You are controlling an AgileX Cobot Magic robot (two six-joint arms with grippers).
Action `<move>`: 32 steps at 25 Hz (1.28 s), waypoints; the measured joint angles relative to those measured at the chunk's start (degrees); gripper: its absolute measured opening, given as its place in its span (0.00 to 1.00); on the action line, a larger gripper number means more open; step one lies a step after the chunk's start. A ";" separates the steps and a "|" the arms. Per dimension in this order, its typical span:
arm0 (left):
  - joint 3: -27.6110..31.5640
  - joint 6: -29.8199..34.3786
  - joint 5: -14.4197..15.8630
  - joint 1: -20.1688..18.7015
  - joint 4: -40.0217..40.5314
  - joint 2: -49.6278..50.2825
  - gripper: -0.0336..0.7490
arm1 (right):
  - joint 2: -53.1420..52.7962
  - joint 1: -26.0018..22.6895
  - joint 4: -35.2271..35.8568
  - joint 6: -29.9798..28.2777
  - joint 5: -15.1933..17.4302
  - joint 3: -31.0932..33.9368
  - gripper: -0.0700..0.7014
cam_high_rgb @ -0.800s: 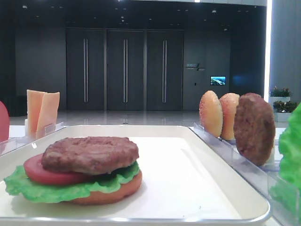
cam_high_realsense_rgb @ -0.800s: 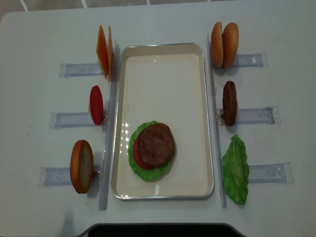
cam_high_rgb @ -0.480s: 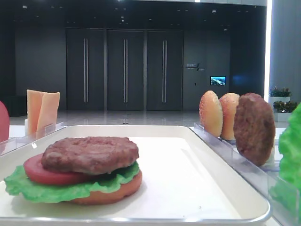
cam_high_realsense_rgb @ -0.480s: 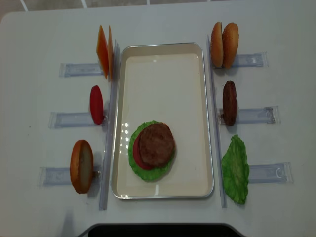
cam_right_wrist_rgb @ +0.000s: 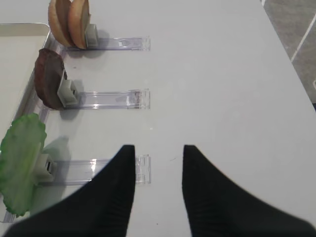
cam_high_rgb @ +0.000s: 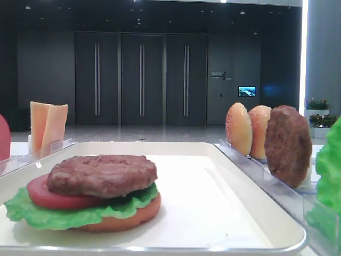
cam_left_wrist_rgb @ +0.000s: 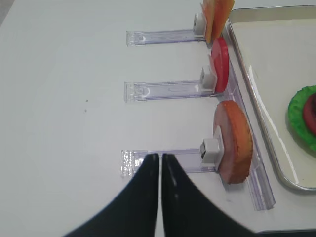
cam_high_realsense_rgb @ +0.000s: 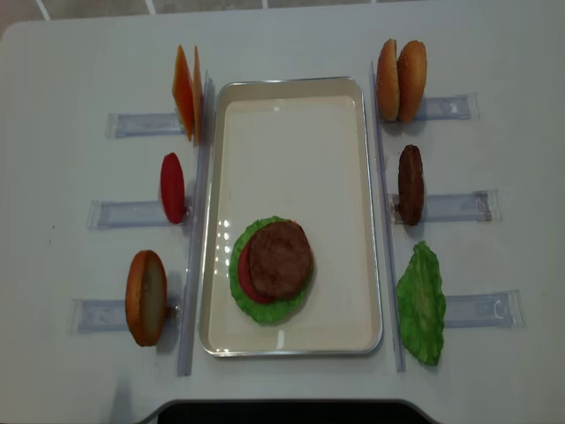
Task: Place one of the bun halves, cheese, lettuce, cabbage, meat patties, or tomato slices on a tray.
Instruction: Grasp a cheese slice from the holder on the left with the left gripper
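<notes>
Beside the tray [cam_high_realsense_rgb: 375,212], cheese [cam_high_realsense_rgb: 184,93] is standing thin, likely floppy; pinching its upper edge seems best. Left gripper [cam_left_wrist_rgb: 160,163] sitting closed and empty; right gripper [cam_right_wrist_rgb: 157,163] parted, empty.

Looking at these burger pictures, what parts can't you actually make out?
- Flat orange-brown bottom bun half: mostly covered by the ruffled green lettuce leaf in the low exterior view, fully hidden overhead.
- Red tomato slice on the white rectangular tray: mostly under the dark-brown meat patty.
- Pale yellow-orange cheese slices: cut by the top edge of the left wrist view.
- Right fingers: bases cut by the bottom edge of the right wrist view.
</notes>
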 joint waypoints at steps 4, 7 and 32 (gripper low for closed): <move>0.00 0.00 0.00 0.00 0.00 0.00 0.16 | 0.00 0.00 0.00 0.00 0.00 0.00 0.39; 0.00 0.00 0.00 0.00 0.00 0.00 0.31 | 0.00 0.00 0.00 0.05 0.00 0.00 0.39; -13.99 -4.20 0.04 0.00 3.38 26.83 0.61 | 0.00 0.00 0.00 0.05 0.00 0.00 0.39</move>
